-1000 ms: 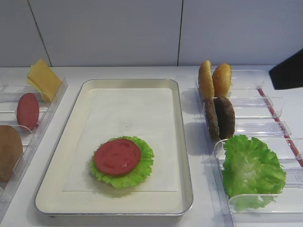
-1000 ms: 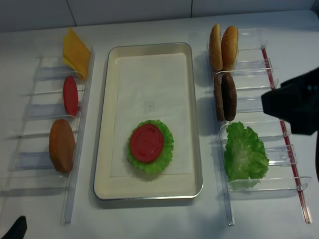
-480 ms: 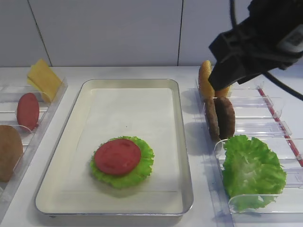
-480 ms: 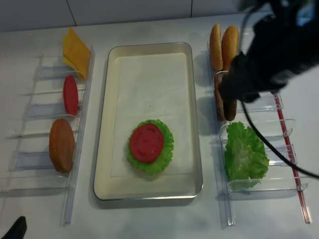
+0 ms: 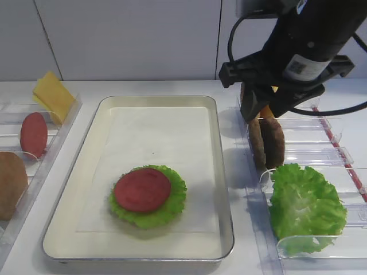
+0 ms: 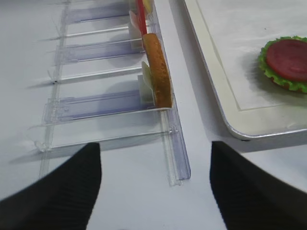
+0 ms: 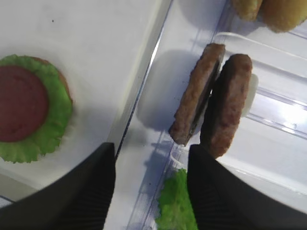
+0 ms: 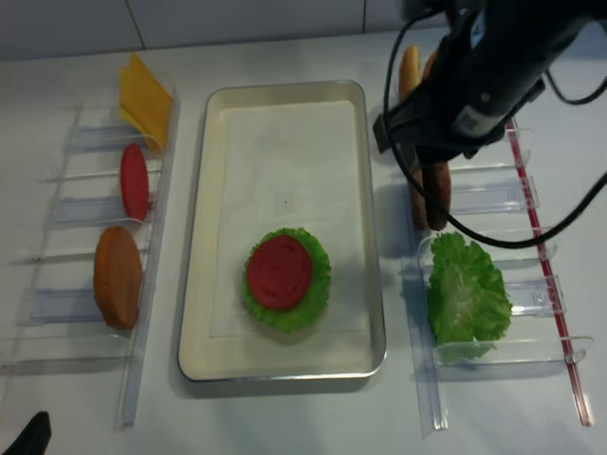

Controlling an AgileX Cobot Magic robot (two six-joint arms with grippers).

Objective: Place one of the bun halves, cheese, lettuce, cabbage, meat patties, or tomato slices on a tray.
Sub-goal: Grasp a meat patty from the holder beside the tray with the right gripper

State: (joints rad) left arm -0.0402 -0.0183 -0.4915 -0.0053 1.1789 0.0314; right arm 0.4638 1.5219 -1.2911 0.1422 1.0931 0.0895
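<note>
The cream tray (image 5: pixel 92 172) holds a lettuce leaf (image 5: pixel 172 203) with a tomato slice (image 5: pixel 141 189) on top. Two brown meat patties (image 5: pixel 267 142) stand on edge in the right-hand clear holder. My right gripper (image 7: pixel 151 187) hangs above and just short of them, open, with the table, holder edge and some lettuce between its fingers (image 7: pixel 84 191). Its arm (image 5: pixel 298 51) covers most of the bun halves (image 8: pixel 409 66) behind the patties. My left gripper (image 6: pixel 156 191) is open over bare table near the left holder, facing a bun half (image 6: pixel 158 72).
More lettuce (image 5: pixel 304 209) fills the front right holder (image 5: pixel 338 154). The left holder (image 8: pixel 85 209) carries cheese (image 5: pixel 51 94), a tomato slice (image 5: pixel 33 133) and a bun half (image 5: pixel 10 183). The tray's near corner (image 6: pixel 240 129) lies right of the left gripper.
The right arm has swung in from the right edge to above the patties and now hides most of the bun halves. Nothing on the tray or in the holders has moved.
</note>
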